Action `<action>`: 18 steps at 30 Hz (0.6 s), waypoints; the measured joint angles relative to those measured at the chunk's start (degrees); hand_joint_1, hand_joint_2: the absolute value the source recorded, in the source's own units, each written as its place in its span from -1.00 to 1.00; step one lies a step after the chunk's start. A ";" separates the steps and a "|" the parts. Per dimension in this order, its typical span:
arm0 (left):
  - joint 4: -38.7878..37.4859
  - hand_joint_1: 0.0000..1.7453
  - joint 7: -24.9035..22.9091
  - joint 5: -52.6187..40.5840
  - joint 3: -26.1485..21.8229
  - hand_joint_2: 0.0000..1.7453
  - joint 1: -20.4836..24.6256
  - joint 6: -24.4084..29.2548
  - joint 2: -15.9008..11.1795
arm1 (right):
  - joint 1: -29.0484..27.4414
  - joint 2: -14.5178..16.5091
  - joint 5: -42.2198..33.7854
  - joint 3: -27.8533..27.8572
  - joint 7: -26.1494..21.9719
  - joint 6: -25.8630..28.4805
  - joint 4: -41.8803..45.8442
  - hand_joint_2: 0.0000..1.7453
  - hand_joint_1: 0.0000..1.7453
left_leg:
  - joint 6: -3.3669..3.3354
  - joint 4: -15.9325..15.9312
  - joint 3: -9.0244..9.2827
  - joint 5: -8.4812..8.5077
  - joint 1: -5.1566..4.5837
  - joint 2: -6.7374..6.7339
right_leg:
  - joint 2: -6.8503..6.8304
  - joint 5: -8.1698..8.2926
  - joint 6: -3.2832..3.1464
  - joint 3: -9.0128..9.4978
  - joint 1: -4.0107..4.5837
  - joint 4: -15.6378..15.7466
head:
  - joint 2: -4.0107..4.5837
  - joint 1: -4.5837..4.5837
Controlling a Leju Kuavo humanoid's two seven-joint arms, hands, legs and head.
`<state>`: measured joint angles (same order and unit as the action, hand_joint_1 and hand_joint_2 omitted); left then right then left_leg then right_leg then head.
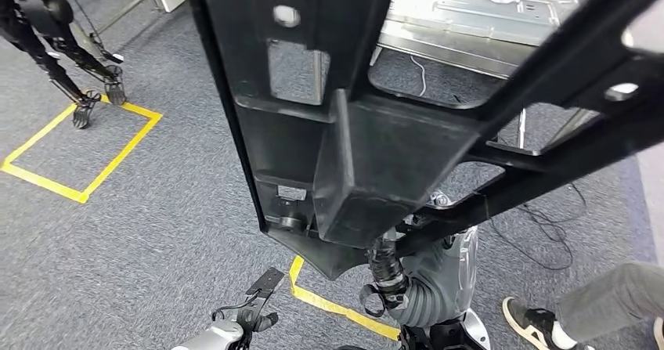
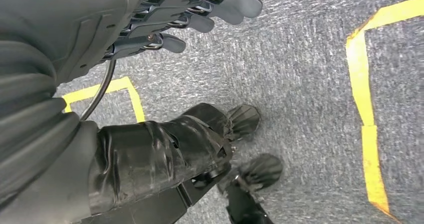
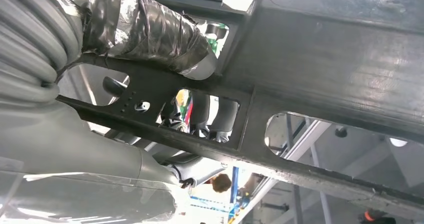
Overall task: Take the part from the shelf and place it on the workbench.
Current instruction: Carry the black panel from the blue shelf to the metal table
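Part (image 1: 376, 154) gripped by right hand (image 3: 150, 33) above grey carpet (image 1: 156, 232) (yellow-taped); left hand (image 2: 190, 13) empty, fingers apart.

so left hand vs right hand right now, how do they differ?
The right hand grips the big black part; the left hand holds nothing, with its fingers slightly apart. The right hand is raised under the part in the head view; the left hand hangs low over the grey carpet. Both have grey ribbed wrist covers.
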<state>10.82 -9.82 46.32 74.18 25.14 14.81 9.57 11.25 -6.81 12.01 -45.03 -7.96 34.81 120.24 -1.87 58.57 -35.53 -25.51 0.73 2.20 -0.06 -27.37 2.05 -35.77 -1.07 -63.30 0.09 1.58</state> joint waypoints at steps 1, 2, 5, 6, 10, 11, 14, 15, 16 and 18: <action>-0.01 -1.00 0.08 -0.01 0.00 1.00 0.00 -0.06 -0.01 | -0.01 -0.01 -0.12 0.00 -0.14 0.04 0.01 1.00 1.00 | 0.28 0.16 -0.13 -0.07 -0.08 0.17 | 0.30 0.83 -0.24 1.11 0.07 2.55 | 0.00 0.01; -0.01 -1.00 0.13 -0.01 0.00 1.00 -0.03 -0.09 -0.02 | -0.03 -0.03 -0.15 0.00 -0.25 0.04 0.01 1.00 1.00 | 0.56 0.23 -0.28 -0.08 -0.14 0.26 | 0.56 0.96 -0.47 1.62 0.19 3.81 | 0.00 0.01; -0.02 -1.00 -1.34 -0.02 0.02 1.00 0.07 -0.20 -0.11 | -0.06 -0.09 -0.50 0.00 -0.54 0.05 -0.01 1.00 1.00 | 1.47 0.22 -0.41 -0.08 -0.15 0.15 | 0.58 1.11 -1.34 1.83 0.15 4.28 | 0.00 0.03; -0.02 -1.00 -2.72 -0.03 0.08 1.00 0.37 -0.31 -0.11 | -0.05 -0.10 -0.83 0.01 -0.70 0.05 -0.01 1.00 1.00 | 1.76 1.04 -0.76 -0.71 -0.13 -0.21 | 0.46 1.24 -1.75 1.95 0.03 4.48 | 0.00 0.10; -0.03 -1.00 -6.69 -0.20 0.55 1.00 2.07 -1.07 0.00 | -0.17 -0.10 -2.37 0.05 -1.67 0.06 -0.15 1.00 1.00 | 2.51 13.33 -6.54 -6.55 -0.01 -1.42 | -0.29 1.37 -2.70 2.02 0.05 4.65 | 0.00 0.30; -0.03 -1.00 -6.83 -0.33 0.63 1.00 2.21 -1.16 0.00 | -0.24 -0.10 -2.56 0.06 -1.87 0.07 -0.23 1.00 1.00 | 2.59 15.44 -7.56 -6.92 0.00 -1.46 | -0.37 1.32 -2.75 2.01 0.07 4.58 | 0.00 0.31; -0.03 -1.00 -6.60 -0.86 0.87 1.00 2.46 -1.24 0.01 | -0.41 -0.10 -2.81 0.07 -2.30 0.15 -0.41 1.00 1.00 | 2.36 9.60 -4.60 -2.75 0.00 -1.74 | -0.40 0.98 -2.63 2.09 0.05 4.24 | 0.00 0.33; -0.03 -1.00 -6.46 -1.03 0.93 1.00 2.67 -1.26 0.03 | -0.43 -0.10 -2.80 0.07 -2.41 0.21 -0.44 1.00 1.00 | 2.13 5.72 -2.59 -1.45 -0.09 -1.92 | -0.39 0.81 -2.43 2.10 0.15 4.11 | 0.00 0.32; -0.03 -1.00 -6.34 -1.19 0.99 1.00 2.92 -1.28 0.09 | -0.45 -0.10 -2.80 0.08 -2.50 0.30 -0.45 1.00 1.00 | 1.86 2.72 -1.07 -0.71 -0.21 -2.05 | -0.39 0.65 -2.18 2.08 0.26 4.01 | 0.00 0.30; -0.03 -1.00 -6.19 -1.36 1.24 1.00 3.28 -1.36 0.25 | -0.51 -0.10 -2.83 0.11 -2.65 0.50 -0.52 1.00 1.00 | 1.24 0.38 -0.02 -0.95 -0.46 -2.07 | -0.41 0.71 -1.48 2.03 0.44 3.77 | 0.00 0.22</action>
<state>10.80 -16.01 44.97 75.42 28.42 13.45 9.83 10.74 -6.91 9.19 -44.92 -10.61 35.30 119.72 -0.64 58.96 -35.55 -26.46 0.27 0.13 -0.47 -26.66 0.56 -33.74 -0.63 -59.52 0.09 1.80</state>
